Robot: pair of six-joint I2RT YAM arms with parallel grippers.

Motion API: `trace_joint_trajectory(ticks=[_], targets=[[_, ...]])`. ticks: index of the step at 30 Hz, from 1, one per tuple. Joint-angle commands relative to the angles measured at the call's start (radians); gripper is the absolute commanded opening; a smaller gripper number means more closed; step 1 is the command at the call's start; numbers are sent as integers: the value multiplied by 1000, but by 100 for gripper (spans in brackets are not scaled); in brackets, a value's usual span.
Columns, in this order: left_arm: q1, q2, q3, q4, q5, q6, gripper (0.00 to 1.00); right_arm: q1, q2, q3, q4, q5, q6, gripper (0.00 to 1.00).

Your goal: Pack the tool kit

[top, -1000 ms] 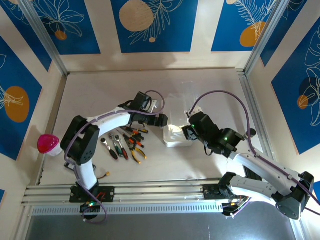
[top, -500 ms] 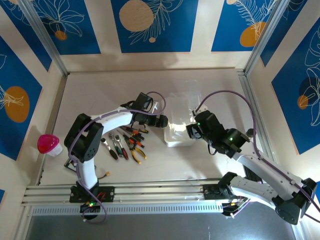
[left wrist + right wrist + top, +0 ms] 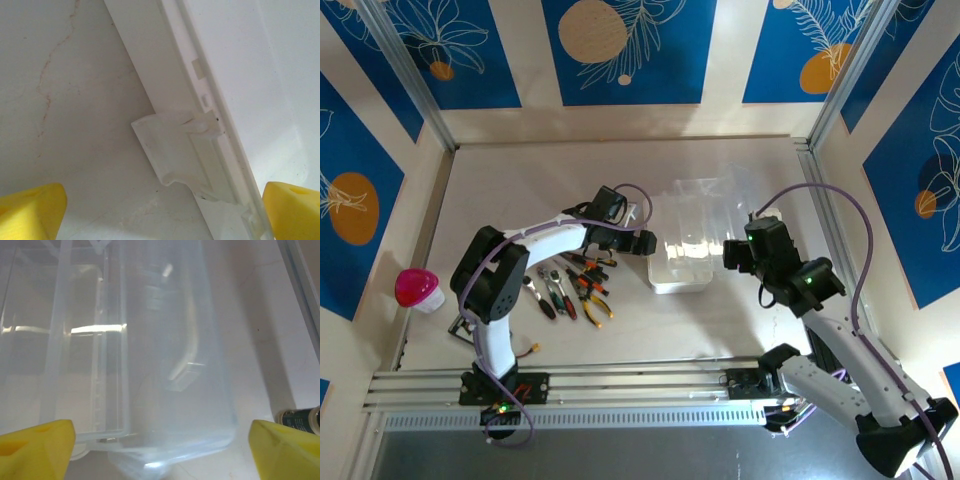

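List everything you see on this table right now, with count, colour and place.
clear plastic hinged case: one, transparent, table centre, lid open
small hand tools: several, yellow, red-and-black, metal, loose left of the case
pink ball: one, pink, by the table's left edge
small orange-tipped item: one, near edge, unidentifiable
left arm: one, white-and-black, jaws open at the case's left wall
right arm: one, white-and-black, jaws open at the case's right side

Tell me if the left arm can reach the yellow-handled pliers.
Probably yes: the left gripper is open and empty beside the case, and the pliers lie uncovered on the table close by.
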Motion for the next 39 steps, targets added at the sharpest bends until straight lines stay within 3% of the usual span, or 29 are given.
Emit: trace_joint_trajectory(ticks=[1,7,13,17,23,26,30,33,39], targets=[[-4,12,17,-22,-20,9,100,-9,4,57,-42,2,13,94],[-5,-2,26,-38,-29,12,100,-16,-16,86,-46,-27,-13,99],[17,-122,33,-55,-102,3,100,13,27,116,43,-239,-116,99],[62,-252,-3,-63,-151,-65,100,47,141,150,121,-378,-164,99],[97,-417,-62,-329,-316,-106,100,100,306,207,198,-484,-206,99],[101,-514,-183,-378,-322,-130,100,105,346,199,254,-517,-213,99],[89,-612,-297,-501,-174,-155,88,99,385,223,252,-551,-214,99],[41,-679,-370,-585,-172,-165,82,101,389,212,266,-557,-215,99],[-10,-703,-491,-508,-138,-244,66,114,391,168,305,-570,-177,99]])
